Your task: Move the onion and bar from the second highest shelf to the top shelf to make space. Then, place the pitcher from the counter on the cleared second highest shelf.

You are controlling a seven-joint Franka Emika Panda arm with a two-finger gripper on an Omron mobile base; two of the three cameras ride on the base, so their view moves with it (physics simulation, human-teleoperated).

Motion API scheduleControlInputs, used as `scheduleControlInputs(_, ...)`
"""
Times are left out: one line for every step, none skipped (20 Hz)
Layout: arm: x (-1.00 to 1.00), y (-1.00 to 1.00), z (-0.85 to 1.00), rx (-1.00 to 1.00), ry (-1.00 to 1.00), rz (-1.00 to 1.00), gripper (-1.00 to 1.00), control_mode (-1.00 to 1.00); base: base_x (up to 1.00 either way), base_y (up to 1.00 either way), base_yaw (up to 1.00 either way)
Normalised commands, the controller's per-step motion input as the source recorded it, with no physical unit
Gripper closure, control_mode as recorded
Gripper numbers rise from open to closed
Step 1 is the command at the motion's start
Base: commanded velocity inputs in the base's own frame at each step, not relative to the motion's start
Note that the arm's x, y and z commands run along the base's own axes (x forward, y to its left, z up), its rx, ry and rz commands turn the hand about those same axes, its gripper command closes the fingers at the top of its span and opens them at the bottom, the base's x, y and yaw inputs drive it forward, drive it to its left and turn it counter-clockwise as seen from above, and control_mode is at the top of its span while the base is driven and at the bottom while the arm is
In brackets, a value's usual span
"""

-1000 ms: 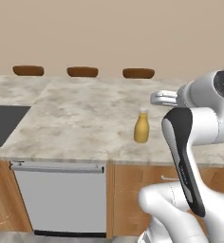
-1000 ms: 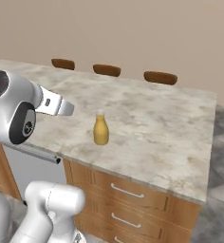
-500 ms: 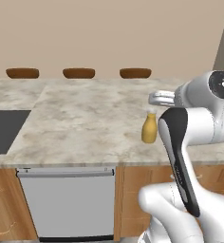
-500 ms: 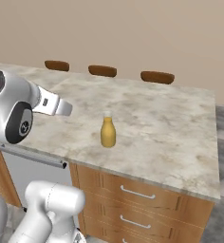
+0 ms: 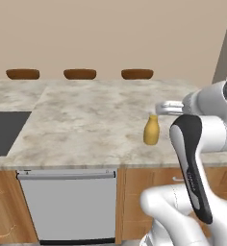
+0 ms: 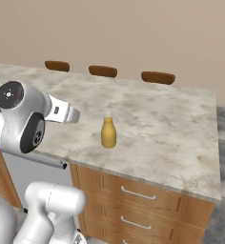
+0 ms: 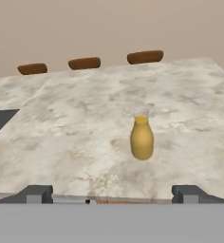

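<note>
- Pitcher (image 5: 151, 130) (image 6: 108, 132) (image 7: 142, 137) stands upright on counter (image 5: 86, 120) (image 6: 171, 128) (image 7: 61, 133), near its front edge.
- Gripper (image 7: 113, 193) spread wide, holds nothing, apart from pitcher, in front of it.
- 3 brown stools (image 5: 80, 74) behind counter.

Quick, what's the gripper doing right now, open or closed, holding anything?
Gripper: open and empty, fingertips spread wide, short of the pitcher standing on the counter.
</note>
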Motion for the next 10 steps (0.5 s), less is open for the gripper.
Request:
scheduleControlInputs(0.00,-0.18,-0.16,-0.06,0.00,0.13,-1.00,-1.00,0.00,0.00,0.00)
scheduleControlInputs(0.00,-0.30,-0.27,-0.04,-0.03,0.13,-1.00,-1.00,0.00,0.00,0.00)
scheduleControlInputs(0.00,-0.37,-0.32,-0.03,-0.07,0.14,-1.00,-1.00,0.00,0.00,0.00)
scheduleControlInputs(0.00,-0.39,-0.35,-0.03,-0.05,0.14,-1.00,-1.00,0.00,0.00,0.00)
scheduleControlInputs(0.00,-0.39,-0.36,-0.02,-0.02,0.14,-1.00,-1.00,0.00,0.00,0.00)
scheduleControlInputs(0.07,-0.48,-0.36,0.00,0.00,0.13,-1.00,-1.00,0.00,0.00,0.00)
scheduleControlInputs(0.12,-0.39,-0.38,-0.01,0.00,0.14,-1.00,-1.00,0.00,0.00,0.00)
scheduleControlInputs(0.13,-0.33,-0.34,-0.01,0.00,0.16,-1.00,-1.00,0.00,0.00,0.00)
scheduleControlInputs(0.15,-0.29,-0.32,-0.02,0.00,0.18,-1.00,-1.00,0.00,0.00,0.00)
scheduleControlInputs(0.16,-0.31,-0.31,-0.01,-0.01,0.19,-1.00,-1.00,0.00,0.00,0.00)
